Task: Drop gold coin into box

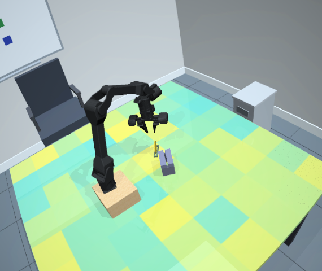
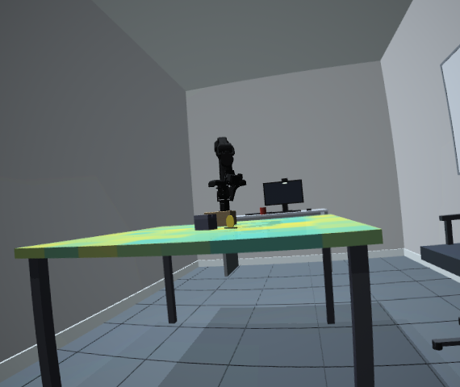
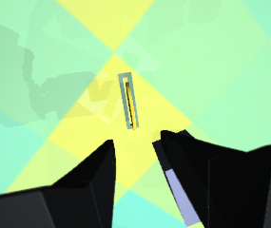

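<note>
The gold coin (image 1: 155, 146) (image 2: 230, 221) (image 3: 131, 106) stands on edge in the shallow dark-green holder (image 1: 155, 156) (image 2: 231, 227) (image 3: 123, 95). The grey box (image 1: 168, 170) (image 2: 203, 222) (image 3: 183, 197) stands close beside the holder, its narrow slot showing in the top view. In the wrist view the right finger hides part of the box. My gripper (image 1: 151, 132) (image 3: 137, 141) is partly open with nothing between its fingers. It points down above the coin, with a clear height gap. In the wrist view the coin and holder show beyond the fingertips, between their lines.
The arm's wooden base block (image 1: 120, 193) stands on the patchwork table (image 1: 221, 218) (image 2: 263, 241). An office chair (image 1: 43, 90) is beside the table. A white cabinet (image 1: 261, 108) stands on the floor past the table's far edge.
</note>
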{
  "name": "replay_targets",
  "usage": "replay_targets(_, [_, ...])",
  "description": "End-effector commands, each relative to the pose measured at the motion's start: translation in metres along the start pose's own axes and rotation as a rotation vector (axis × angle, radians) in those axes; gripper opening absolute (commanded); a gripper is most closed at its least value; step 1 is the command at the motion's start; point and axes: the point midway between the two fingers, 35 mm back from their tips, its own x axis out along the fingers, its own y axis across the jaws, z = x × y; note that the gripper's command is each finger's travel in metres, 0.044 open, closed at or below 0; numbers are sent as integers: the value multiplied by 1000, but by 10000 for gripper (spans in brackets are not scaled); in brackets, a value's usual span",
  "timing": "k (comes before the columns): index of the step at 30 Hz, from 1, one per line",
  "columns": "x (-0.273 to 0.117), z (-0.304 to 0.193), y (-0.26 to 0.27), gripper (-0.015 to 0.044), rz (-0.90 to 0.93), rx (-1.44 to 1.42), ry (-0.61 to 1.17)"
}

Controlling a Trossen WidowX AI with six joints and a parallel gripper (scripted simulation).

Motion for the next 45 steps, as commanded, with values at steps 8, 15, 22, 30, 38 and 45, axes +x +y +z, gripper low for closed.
replay_targets(8, [36,-2,-4,161,0,-13,7])
replay_targets(15, [52,-2,-4,161,0,-13,7])
replay_targets(22, [60,-1,-4,161,2,-13,7])
replay_targets(30, [73,-1,-4,161,3,-14,7])
replay_targets(38, [86,0,-5,161,2,-13,7])
replay_targets(45, [98,0,-4,161,2,-13,7])
